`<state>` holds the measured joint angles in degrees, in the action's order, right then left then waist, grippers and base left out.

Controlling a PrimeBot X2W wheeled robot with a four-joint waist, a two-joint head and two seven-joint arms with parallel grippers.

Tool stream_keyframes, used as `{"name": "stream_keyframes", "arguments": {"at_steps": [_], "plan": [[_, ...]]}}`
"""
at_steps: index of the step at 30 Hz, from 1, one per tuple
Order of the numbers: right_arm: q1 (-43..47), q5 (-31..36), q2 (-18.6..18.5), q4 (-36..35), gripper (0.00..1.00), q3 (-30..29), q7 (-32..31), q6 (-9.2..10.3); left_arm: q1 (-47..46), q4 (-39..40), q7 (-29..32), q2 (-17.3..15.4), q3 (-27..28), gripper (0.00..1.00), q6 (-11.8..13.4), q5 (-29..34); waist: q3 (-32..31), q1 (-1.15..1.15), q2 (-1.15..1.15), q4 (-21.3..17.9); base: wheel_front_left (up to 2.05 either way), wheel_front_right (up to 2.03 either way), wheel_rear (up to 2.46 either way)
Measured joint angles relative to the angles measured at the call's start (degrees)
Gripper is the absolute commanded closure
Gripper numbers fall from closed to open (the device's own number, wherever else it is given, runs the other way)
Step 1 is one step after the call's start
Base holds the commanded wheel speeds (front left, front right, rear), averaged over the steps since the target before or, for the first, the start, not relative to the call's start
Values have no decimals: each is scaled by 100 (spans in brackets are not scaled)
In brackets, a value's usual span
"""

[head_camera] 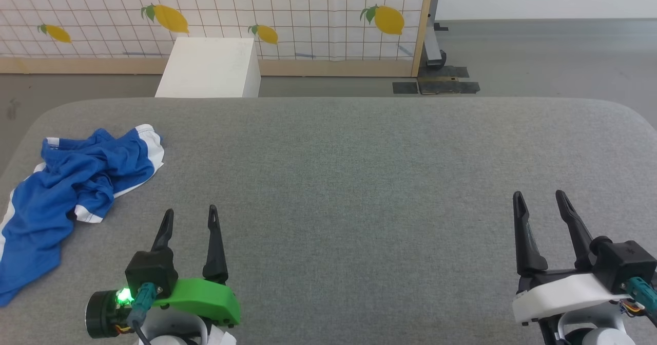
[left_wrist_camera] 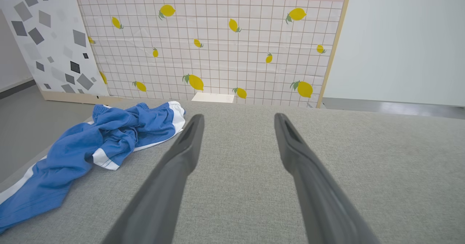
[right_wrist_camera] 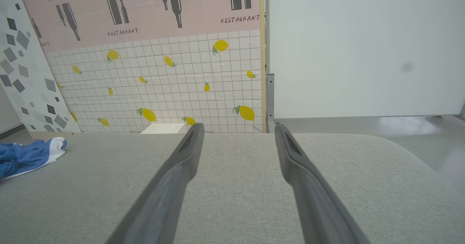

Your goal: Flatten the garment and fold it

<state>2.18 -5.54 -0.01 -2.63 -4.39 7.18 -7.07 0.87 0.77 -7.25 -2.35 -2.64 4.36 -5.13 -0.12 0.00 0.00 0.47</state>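
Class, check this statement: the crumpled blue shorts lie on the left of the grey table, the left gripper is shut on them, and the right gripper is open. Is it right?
Not quite. The head view shows the left gripper open and apart from the blue shorts, holding nothing. The rest stands: shorts crumpled on the grey table's left, right gripper open.

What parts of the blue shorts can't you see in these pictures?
Head view: the garment runs off the left edge, so its end is cut off.
Right wrist view: the left edge cuts off most of it.
All views: its own crumpled folds hide its shape and underside.
Head view: the table hides the base of the white box.
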Motion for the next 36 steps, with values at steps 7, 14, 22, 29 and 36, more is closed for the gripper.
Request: {"name": "stream_keyframes", "arguments": {"at_steps": [7, 14, 22, 29, 36], "plan": [[21, -16, 0, -3, 0, -15, 93, 0, 0, -12, -94, -1, -32, 0, 57, 2, -17, 0, 0, 6, 0, 0, 0], [29, -19, 0, 0, 0, -37, 175, -1, 0, -31, -175, -2, -110, 0, 102, 48, -22, 0, 0, 11, 0, 0, 0], [57, -54, 0, 1, 0, -49, 250, -3, 0, -42, -250, -2, -183, 0, 158, 171, -29, 0, 0, 18, 0, 0, 0], [102, -53, 0, 2, 0, -58, 347, -3, 0, -58, -350, -4, -233, 0, 227, 280, -23, 0, 0, 26, 0, 0, 0], [124, -52, 0, 7, 0, -83, 430, -4, 0, -68, -428, -4, -318, 0, 103, 249, -39, 0, 0, 48, 0, 0, 0]]}}
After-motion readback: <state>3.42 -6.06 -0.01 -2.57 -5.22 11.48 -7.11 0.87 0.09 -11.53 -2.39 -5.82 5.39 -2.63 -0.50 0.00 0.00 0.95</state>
